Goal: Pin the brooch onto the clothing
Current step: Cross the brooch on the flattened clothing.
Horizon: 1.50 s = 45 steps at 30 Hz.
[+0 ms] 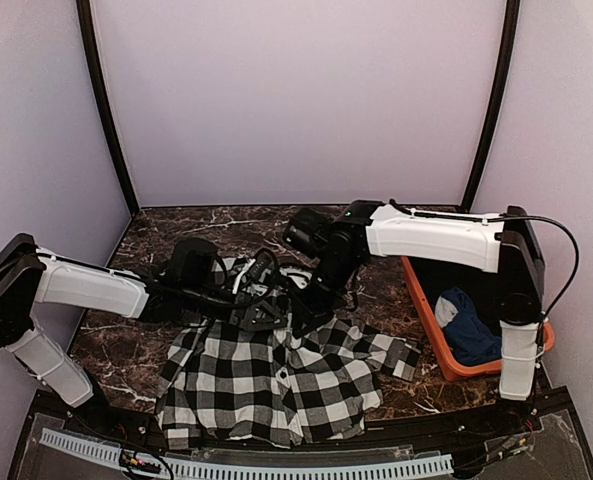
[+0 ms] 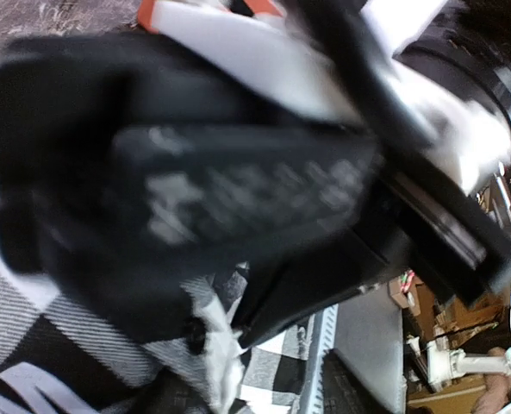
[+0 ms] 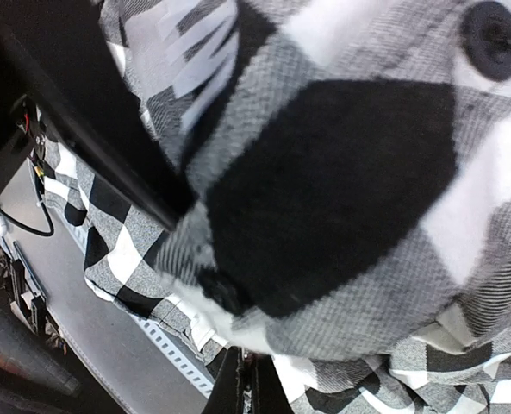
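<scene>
The clothing (image 1: 276, 375), a black-and-white checked shirt, lies spread on the marble table, and its upper edge is bunched up between the two arms. My right gripper (image 1: 311, 300) reaches down into that bunch. In the right wrist view its fingers (image 3: 248, 384) are pressed together at the bottom edge, and a fold of the shirt (image 3: 341, 190) rises from them and fills the frame. My left gripper (image 1: 266, 278) is close against the right one, at the collar area. The left wrist view is blurred and mostly filled by the right arm's black body (image 2: 195, 172). I cannot make out the brooch.
An orange bin (image 1: 424, 300) stands at the right with a dark blue garment (image 1: 471, 325) inside. A dark shirt button (image 3: 496, 36) shows at the upper right of the right wrist view. A perforated white rail (image 1: 236, 465) runs along the near table edge.
</scene>
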Each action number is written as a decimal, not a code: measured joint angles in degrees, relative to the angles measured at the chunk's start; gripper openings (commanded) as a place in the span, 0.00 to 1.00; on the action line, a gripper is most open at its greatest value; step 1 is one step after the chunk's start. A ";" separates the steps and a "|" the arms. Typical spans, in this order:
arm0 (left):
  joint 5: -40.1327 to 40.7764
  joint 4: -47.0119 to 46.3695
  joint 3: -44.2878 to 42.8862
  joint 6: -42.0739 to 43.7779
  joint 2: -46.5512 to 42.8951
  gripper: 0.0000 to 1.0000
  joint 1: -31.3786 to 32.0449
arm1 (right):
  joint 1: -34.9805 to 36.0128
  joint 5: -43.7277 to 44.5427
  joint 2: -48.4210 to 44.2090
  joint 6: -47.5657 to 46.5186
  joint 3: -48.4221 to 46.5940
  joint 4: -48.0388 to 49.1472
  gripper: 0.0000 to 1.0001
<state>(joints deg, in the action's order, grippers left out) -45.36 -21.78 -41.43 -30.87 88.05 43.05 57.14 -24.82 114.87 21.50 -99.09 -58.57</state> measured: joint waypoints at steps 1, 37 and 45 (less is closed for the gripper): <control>-0.02 0.02 0.00 0.02 0.02 0.71 0.00 | -0.39 -0.13 0.00 0.02 0.02 0.04 0.00; 8.94 14.84 -0.50 5.99 -2.80 0.73 3.91 | -3.76 -9.18 -0.35 3.28 4.63 4.20 0.00; 8.96 14.23 -0.55 6.38 -0.74 0.37 4.55 | -3.76 -10.19 -0.79 3.65 4.70 4.50 0.00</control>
<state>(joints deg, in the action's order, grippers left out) -36.40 -7.55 -41.98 -24.49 87.31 47.59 53.39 -35.00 114.08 25.15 -94.39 -54.06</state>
